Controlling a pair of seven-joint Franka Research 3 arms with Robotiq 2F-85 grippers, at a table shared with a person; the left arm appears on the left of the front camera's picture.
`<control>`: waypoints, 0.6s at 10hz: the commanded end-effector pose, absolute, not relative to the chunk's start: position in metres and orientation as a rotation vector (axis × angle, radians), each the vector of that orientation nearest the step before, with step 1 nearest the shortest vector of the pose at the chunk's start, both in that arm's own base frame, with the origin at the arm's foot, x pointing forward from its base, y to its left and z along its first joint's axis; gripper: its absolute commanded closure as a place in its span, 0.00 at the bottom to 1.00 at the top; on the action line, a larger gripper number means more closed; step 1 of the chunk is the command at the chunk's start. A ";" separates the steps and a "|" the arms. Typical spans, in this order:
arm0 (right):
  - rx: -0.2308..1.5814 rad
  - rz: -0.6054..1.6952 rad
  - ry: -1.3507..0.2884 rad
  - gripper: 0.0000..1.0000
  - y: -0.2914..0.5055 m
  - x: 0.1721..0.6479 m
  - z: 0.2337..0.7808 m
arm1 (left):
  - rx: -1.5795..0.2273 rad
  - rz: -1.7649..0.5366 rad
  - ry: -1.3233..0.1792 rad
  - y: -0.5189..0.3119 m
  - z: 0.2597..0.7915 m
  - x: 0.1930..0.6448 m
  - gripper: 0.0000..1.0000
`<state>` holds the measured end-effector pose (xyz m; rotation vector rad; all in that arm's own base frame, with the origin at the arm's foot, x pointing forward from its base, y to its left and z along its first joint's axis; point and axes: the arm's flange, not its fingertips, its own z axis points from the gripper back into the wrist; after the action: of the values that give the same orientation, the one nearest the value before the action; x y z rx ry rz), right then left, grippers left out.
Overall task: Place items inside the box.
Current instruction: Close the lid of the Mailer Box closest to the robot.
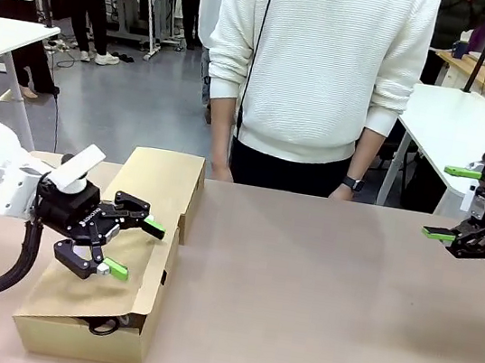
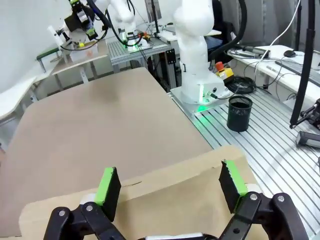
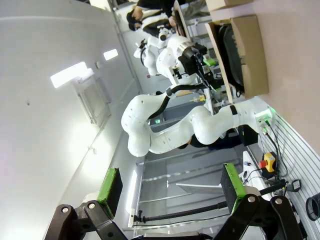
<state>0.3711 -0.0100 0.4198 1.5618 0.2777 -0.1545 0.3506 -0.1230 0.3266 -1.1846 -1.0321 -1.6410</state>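
Cardboard box [image 1: 107, 294] lid lies just under the left arm's empty, spread jaws.

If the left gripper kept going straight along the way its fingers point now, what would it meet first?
Probably the flap lid of the cardboard box. The open left gripper hangs just above it, and its wrist view has the brown flap directly beyond the fingertips, with bare table past that. How steeply it points is hard to judge.
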 end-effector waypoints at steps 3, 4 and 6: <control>1.554 -0.152 0.294 0.00 -0.013 0.370 0.424 | -1.090 -1.646 -1.085 -0.116 0.264 0.231 0.00; 1.554 -0.152 0.294 0.00 -0.013 0.370 0.424 | -1.091 -1.619 -1.096 -0.114 0.262 0.236 0.00; 1.554 -0.152 0.294 0.00 -0.013 0.370 0.424 | -1.040 -1.629 -1.047 -0.115 0.253 0.242 0.00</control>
<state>0.3711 -0.0100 0.4199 1.5617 0.2775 -0.1544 0.3605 -0.1211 0.3136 -1.1004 -1.0091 -1.6204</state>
